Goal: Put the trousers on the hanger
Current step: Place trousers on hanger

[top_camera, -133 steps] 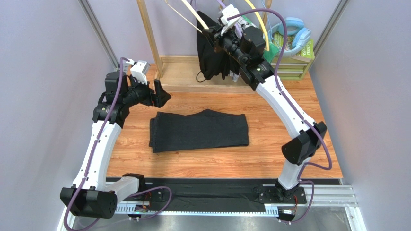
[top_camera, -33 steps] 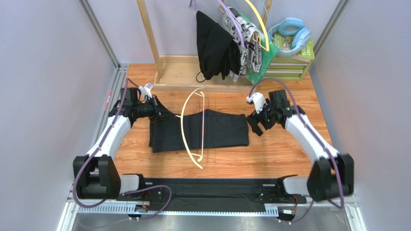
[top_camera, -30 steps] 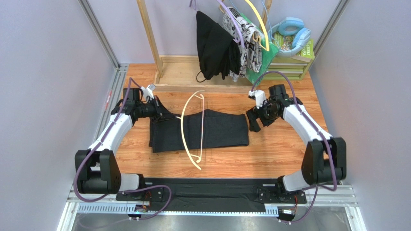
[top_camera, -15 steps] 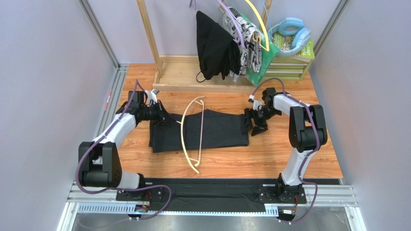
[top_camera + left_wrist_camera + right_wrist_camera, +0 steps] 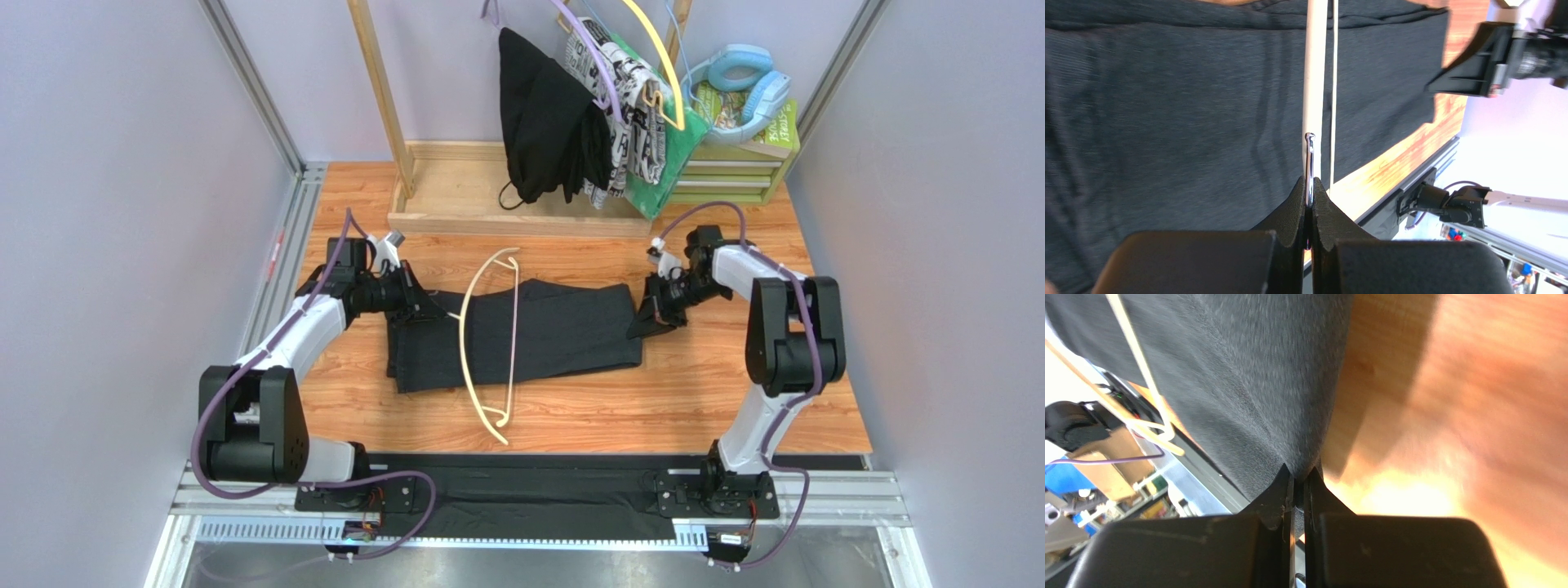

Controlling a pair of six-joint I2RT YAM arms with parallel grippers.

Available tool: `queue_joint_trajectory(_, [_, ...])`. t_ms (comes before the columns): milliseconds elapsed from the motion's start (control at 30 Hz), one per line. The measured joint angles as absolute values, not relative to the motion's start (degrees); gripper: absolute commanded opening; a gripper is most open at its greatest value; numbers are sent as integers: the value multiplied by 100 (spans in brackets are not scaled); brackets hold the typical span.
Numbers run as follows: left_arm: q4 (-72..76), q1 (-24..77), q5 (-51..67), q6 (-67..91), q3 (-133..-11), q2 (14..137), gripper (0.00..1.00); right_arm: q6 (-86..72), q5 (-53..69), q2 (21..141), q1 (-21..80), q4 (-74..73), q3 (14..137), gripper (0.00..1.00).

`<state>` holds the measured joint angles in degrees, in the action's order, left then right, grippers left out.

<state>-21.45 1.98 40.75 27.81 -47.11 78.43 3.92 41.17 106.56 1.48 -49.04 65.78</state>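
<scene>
The dark trousers (image 5: 564, 333) lie folded flat across the middle of the wooden table (image 5: 736, 392). The pale cream hanger (image 5: 465, 349) lies over their left part, its wide side toward the right. My left gripper (image 5: 429, 308) is shut on the hanger's metal hook (image 5: 1309, 165); the cream arm (image 5: 1315, 73) runs on over the trousers (image 5: 1168, 122). My right gripper (image 5: 640, 321) is at the cloth's right end. In the right wrist view this gripper (image 5: 1300, 476) is shut on the edge of the trousers (image 5: 1247, 367), which rises a little off the wood there.
A wooden rack (image 5: 380, 98) stands at the back with a black garment (image 5: 540, 116), a patterned cloth (image 5: 626, 104), a yellow hanger (image 5: 656, 55) and a purple one (image 5: 589, 49). Blue headphones (image 5: 748, 80) rest on a green crate at the back right. Grey walls close both sides.
My right gripper has moved in to the cloth's right end, shut on it and drawn it slightly right. The left gripper kept its hold on the hook.
</scene>
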Motion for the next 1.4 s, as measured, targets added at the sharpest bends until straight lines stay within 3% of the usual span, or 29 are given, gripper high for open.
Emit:
queue_joint_trajectory(433, [-1944,224,3994,3103,-4447,7620,0,381,4445,9321,-30,-5363,6571,0])
queue_joint_trajectory(767, [-1813,222,3953,3288,-4316,7616,0,-794,4731,9194,1520,-4783,7356,0])
queue_joint_trajectory(1100, [-1774,222,3955,3424,-4195,7328,0,-2023,4591,10624,3330,-3376,8300,0])
queue_joint_trajectory(1400, [-1820,198,3957,3448,-4080,7006,0,-2665,4296,12003,4156,-2386,8702,0])
